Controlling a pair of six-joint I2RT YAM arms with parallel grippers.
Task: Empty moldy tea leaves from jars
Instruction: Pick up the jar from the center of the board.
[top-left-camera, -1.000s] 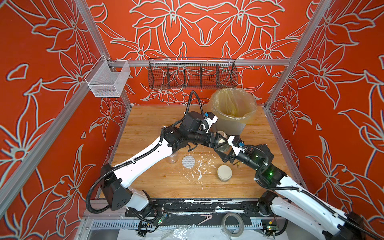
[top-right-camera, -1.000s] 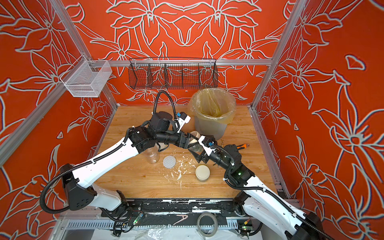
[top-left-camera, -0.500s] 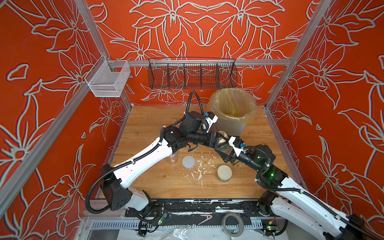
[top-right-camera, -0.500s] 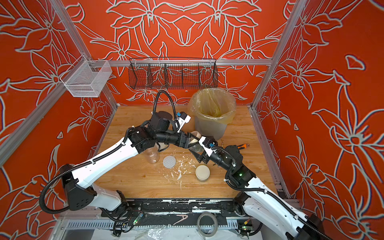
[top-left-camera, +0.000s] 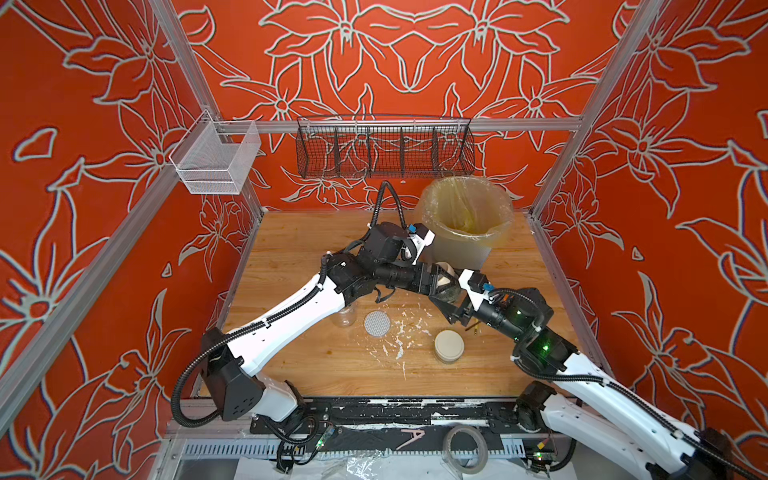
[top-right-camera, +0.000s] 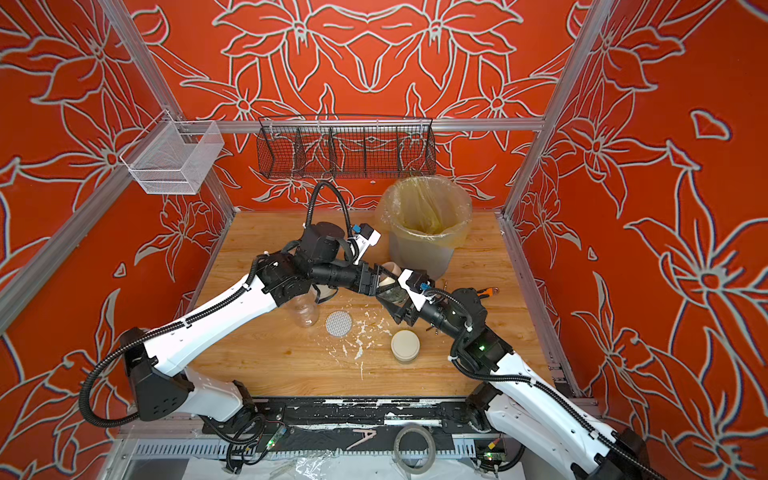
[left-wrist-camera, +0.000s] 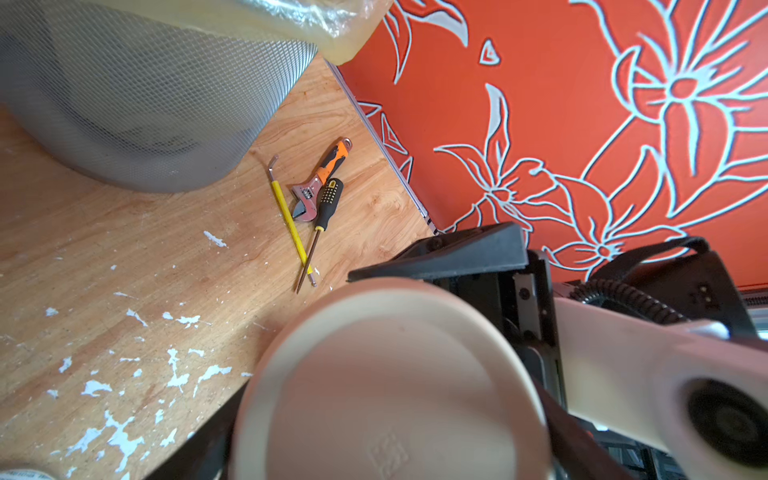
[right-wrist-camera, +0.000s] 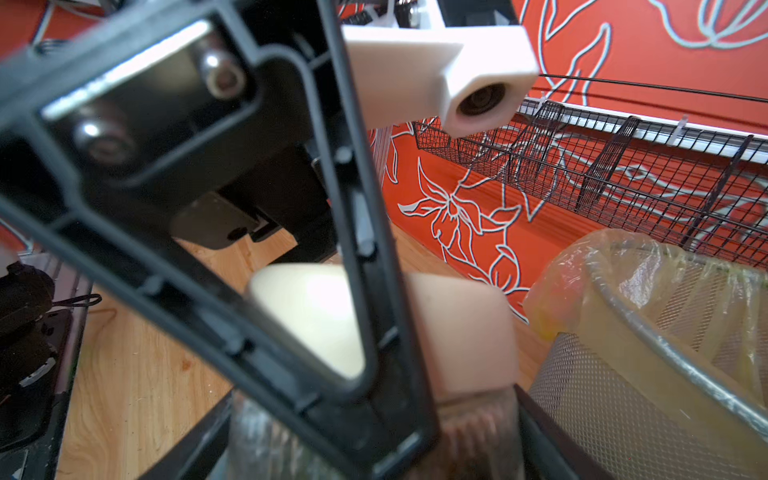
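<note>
One jar (top-right-camera: 392, 296), two holds: our left gripper (top-left-camera: 439, 277) clamps the lid (left-wrist-camera: 395, 386), right gripper (top-left-camera: 455, 299) the body, which we judge slick and fragile.

High up in both top views, looking down on the whole table (top-left-camera: 353, 374). Very close in both wrist views, low by the bin (left-wrist-camera: 145, 104).

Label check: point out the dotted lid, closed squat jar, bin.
dotted lid (top-left-camera: 377, 323): in a top view, centre of its face.
closed squat jar (top-left-camera: 449, 345): in a top view, middle of its lid.
bin (top-left-camera: 461, 251): in a top view, grey wall.
</note>
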